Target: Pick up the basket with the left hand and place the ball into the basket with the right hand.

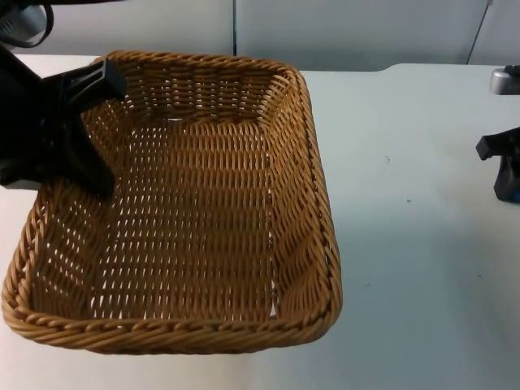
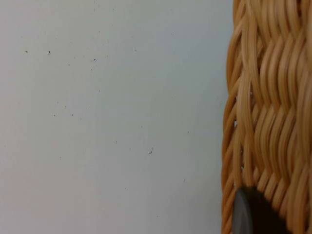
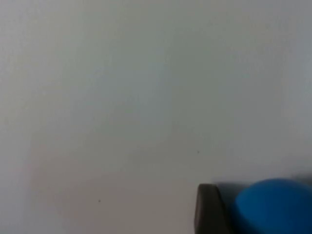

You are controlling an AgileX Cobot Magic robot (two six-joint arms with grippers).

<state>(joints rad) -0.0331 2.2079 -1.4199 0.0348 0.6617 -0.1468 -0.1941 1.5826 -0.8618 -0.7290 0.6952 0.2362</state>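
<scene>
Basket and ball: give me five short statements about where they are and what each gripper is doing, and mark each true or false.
1. The basket is woven of tan wicker. True.
2. A ball already lies inside the basket. False: its floor is bare.
3. The left gripper is at the basket's left rim. True.
4. The ball is red. False: it is blue.
5. The right gripper hangs over the basket. False: it is near the table's right edge, apart from the basket, with the ball against its fingertip.
</scene>
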